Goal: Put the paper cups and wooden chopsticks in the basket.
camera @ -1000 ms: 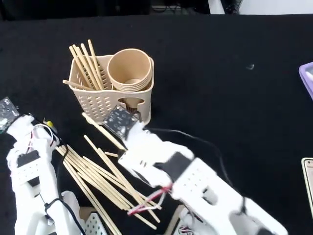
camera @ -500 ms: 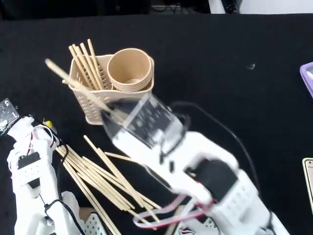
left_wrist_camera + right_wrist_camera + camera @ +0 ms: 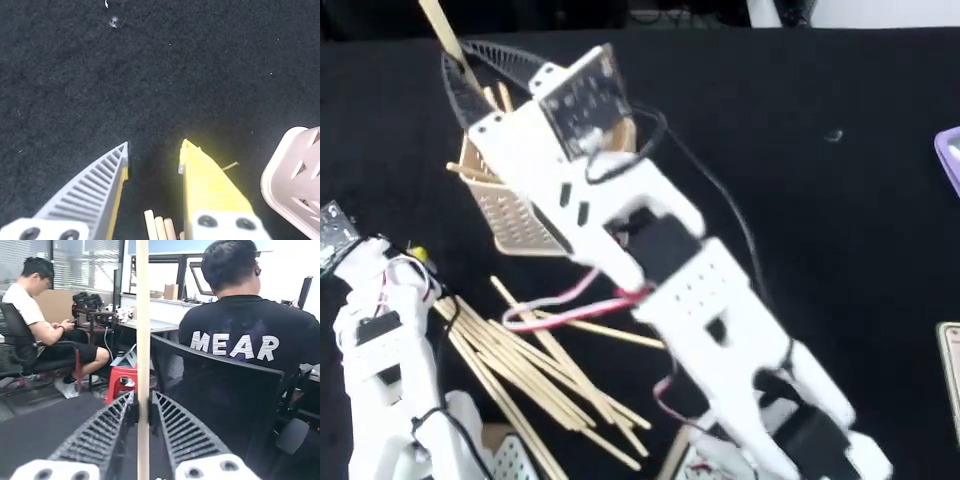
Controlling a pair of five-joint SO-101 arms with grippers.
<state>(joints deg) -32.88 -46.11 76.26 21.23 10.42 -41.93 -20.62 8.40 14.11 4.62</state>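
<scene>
While the right gripper (image 3: pixel 142 405) was clamped on one wooden chopstick (image 3: pixel 143 315), its arm (image 3: pixel 650 250) stretched up and across the basket (image 3: pixel 510 215), with the stick raised above the basket's rim. The left gripper (image 3: pixel 154 150) hung low over the black table (image 3: pixel 200 60), jaws apart, near a corner of the basket. Several chopsticks (image 3: pixel 465 170) stood in the basket, and a loose bundle (image 3: pixel 530 375) lay on the table beside it.

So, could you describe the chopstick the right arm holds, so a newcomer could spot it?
On the black table, find the basket. Over it the right gripper pinches one chopstick between its fingers. It alone is up in the air; the others stand in the basket or lie in a pile.
</scene>
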